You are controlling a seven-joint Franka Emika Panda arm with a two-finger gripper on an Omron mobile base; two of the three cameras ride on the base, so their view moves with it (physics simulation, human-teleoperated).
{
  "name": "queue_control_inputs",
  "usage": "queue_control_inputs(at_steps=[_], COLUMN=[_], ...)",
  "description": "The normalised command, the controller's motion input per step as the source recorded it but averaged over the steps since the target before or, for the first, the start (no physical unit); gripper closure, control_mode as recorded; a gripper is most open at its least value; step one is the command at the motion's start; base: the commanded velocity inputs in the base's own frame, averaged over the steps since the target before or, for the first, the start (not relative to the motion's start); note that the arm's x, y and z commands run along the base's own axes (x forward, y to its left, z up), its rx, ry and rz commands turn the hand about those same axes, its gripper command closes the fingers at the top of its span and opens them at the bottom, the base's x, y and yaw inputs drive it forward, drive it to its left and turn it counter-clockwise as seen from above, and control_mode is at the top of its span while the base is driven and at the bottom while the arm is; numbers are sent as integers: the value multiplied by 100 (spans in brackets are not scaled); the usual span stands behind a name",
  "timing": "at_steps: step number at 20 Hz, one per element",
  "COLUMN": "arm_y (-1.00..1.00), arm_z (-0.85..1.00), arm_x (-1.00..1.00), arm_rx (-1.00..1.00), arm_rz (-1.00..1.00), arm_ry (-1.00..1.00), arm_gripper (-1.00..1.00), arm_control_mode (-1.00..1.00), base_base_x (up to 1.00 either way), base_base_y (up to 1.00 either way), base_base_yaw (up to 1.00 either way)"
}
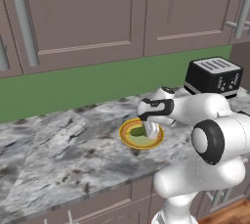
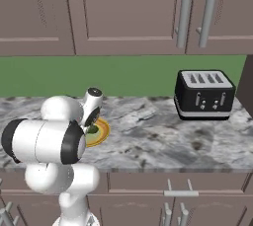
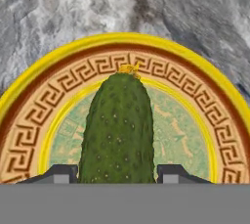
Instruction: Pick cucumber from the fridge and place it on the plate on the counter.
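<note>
Cucumber (image 3: 117, 130): short, dark green, bumpy skin, a small yellow stub at the far end. Held lengthwise between the two dark fingertips, one on each flank, directly over the pale green centre of the plate. From the hand view it is not clear whether it already rests on the plate or hangs just above it.

Gripper (image 3: 117, 173): clamped on the cucumber, jaws set at its width. Pointed down at the plate, so the load goes down along its long axis inside the rim. In the left base view the gripper (image 1: 150, 129) sits low over the plate, wrist bent forward from the arm.

Plate (image 3: 29, 115): round, yellow outer rim, brown band with a key pattern, green middle. Lies flat on the counter (image 1: 58, 145), near its front half, clear of the edge.

Toaster (image 2: 204, 94): black, four slots, well apart to the right against the green wall; no obstruction.

Status, as a judgement: carrying done, release pending. Parting the jaws and lifting straight up should leave the cucumber centred; a roll toward the rim is the one risk.
</note>
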Motion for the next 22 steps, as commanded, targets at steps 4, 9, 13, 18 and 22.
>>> queue_control_inputs(at_steps=[4,9,13,18,22], arm_y=[13,3,0,0,0], arm_z=[-32,-24,-6,0,0], arm_x=[1,0,-6,-38,-47], arm_rx=[-8,-6,-4,0,0], arm_rz=[10,6,6,1,0], arm_ry=[0,0,-4,-36,-57], arm_gripper=[100,100,-100,-100,-100], arm_control_mode=[-100,-100,-100,-100,-100], base_base_x=[0,0,0,0,0], base_base_y=[0,0,0,0,0], base_base_yaw=[0,0,0,0,0])
